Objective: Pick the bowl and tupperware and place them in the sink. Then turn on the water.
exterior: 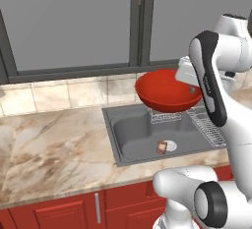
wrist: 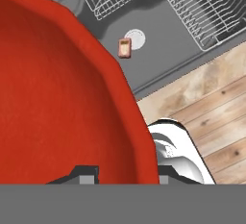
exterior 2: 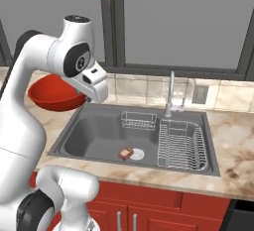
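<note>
The gripper (wrist: 124, 176) was clamped on the rim of the red bowl (wrist: 57, 88): in the hand view one dark fingertip rose inside the bowl and the other outside its wall, so the jaws stood narrow with the rim pinched between them. The bowl hung in the air, clear of every surface. In the left base view the bowl (exterior: 165, 91) sat above the back edge of the sink (exterior: 129, 139), its right part covered by the arm. In the right base view the bowl (exterior 2: 52, 95) was half hidden behind the hand, over the counter (exterior 2: 52, 121) just left of the basin (exterior 2: 99, 136).

No writing or brand could be read anywhere. On the sink floor lay a small brown-and-tan block (wrist: 125, 48) touching the white round drain (wrist: 136, 39); its face was too blurred to make out.

A wire basket (exterior 2: 139, 121) stood at the back of the basin, a wire dish rack (exterior 2: 181, 148) filled its right side, and the faucet (exterior 2: 171, 93) rose behind them. In the left base view the arm cut off the rack and faucet.
</note>
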